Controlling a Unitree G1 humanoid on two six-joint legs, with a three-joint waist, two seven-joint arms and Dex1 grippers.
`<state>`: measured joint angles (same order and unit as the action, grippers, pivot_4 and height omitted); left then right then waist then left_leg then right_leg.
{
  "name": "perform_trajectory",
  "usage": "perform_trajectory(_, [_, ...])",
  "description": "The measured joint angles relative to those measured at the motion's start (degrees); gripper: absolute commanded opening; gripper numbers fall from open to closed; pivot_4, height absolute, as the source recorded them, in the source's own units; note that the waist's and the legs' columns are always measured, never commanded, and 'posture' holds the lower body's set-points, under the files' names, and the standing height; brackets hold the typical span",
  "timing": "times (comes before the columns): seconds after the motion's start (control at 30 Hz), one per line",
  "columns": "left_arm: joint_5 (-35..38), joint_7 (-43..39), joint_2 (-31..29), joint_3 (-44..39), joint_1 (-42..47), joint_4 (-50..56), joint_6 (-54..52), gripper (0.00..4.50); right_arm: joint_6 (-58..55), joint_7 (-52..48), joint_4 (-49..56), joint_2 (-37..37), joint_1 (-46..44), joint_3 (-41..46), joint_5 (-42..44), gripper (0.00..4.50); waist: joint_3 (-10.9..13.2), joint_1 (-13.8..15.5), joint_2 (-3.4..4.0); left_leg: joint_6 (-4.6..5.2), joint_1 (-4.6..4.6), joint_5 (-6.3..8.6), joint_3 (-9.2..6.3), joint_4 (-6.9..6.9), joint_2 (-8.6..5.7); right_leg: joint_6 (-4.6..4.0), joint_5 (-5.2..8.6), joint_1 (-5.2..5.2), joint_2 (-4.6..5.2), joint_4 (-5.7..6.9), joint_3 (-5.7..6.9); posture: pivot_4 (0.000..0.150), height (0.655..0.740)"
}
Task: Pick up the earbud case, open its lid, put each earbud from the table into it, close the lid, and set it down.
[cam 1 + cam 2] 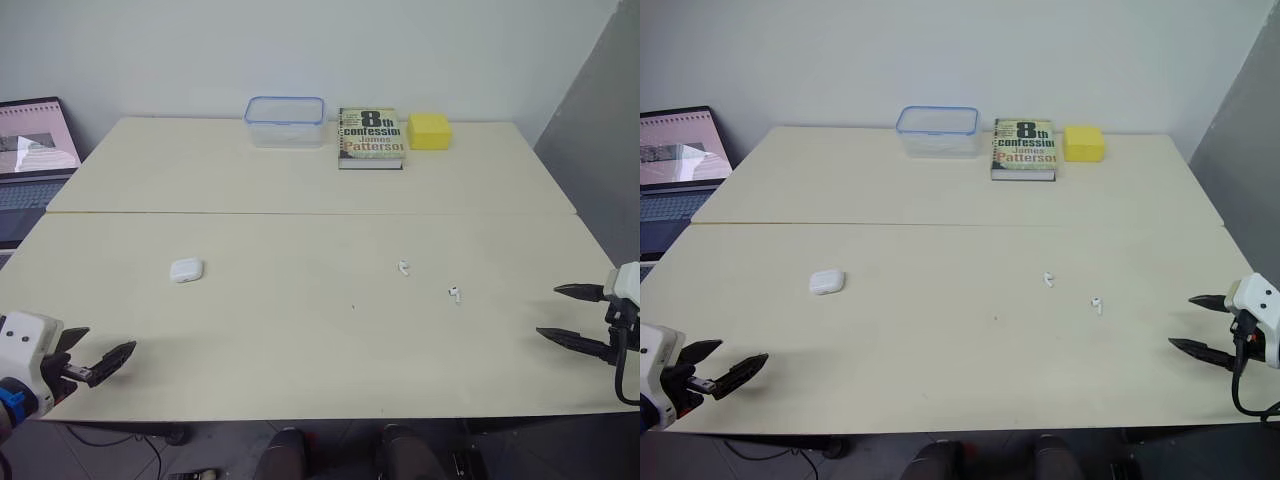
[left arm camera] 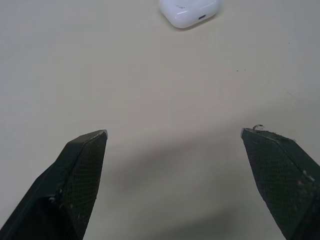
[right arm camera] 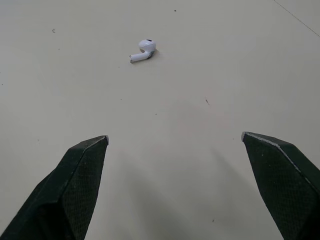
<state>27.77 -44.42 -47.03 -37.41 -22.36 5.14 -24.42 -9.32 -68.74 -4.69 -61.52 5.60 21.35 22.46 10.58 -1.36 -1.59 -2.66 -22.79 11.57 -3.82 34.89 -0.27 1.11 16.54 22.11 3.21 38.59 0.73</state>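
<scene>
Left wrist view, glossy rounded earbud case (image 2: 190,11), matte table (image 2: 125,85), left claw (image 2: 173,132) and right claw (image 3: 175,136) agape

Two pale tables (image 1: 300,340) sit edge to edge against a white wall (image 1: 200,50); a grey panel (image 1: 600,110) stands at right.

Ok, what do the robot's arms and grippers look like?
The left gripper and right gripper each have a white boxy housing and two black, pointed jaws with cross-hatched texture. A black cable loops by the right one; a blue ring circles the left wrist.
</scene>
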Motion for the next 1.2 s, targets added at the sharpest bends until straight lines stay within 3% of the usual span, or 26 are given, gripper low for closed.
perform_trajectory(0.5, [1.3, -5.3, 0.2, -0.8, 2.9, -0.2, 3.4, 4.5, 0.7, -0.1, -1.0, 1.7, -3.3, -0.7, -0.9, 4.48, 0.0, 0.0, 0.0, 0.0, 0.01, 0.0, 0.02, 0.0, 0.0, 0.05, -0.04, 0.01, -0.02, 0.03, -0.01, 0.15, 0.7377])
perform_trajectory(0.87, [5.0, -7.0, 0.8, -0.8, 5.2, 1.1, 0.7, 4.5, -2.8, -2.1, 10.7, 2.0, -5.2, -0.7, 3.6, 4.48, 0.0, 0.0, 0.01, 0.0, -0.01, 0.0, -0.02, 0.01, 0.0, 0.23, -0.14, 0.01, -0.02, 0.02, 0.01, 0.15, 0.7377])
perform_trajectory(1.07, [6.1, -3.2, 3.2, -1.0, 6.3, 1.5, -2.0, 4.5, -3.8, -2.2, 11.1, 2.1, -5.5, -0.7, 3.6, 4.48, 0.0, 0.0, 0.01, 0.0, 0.0, 0.0, -0.02, 0.01, 0.0, 0.24, -0.14, 0.01, -0.02, 0.02, 0.01, 0.15, 0.7377])
perform_trajectory(1.2, [6.5, 4.7, 8.7, -0.7, 8.8, 5.4, -5.4, 4.5, -4.5, -2.2, 11.7, 2.1, -7.2, -1.0, 3.7, 4.48, 0.0, 0.1, 0.01, 0.0, 0.0, 0.0, -0.02, 0.03, -0.01, 0.35, -0.21, 0.0, -0.02, 0.03, -0.01, 0.15, 0.7377])
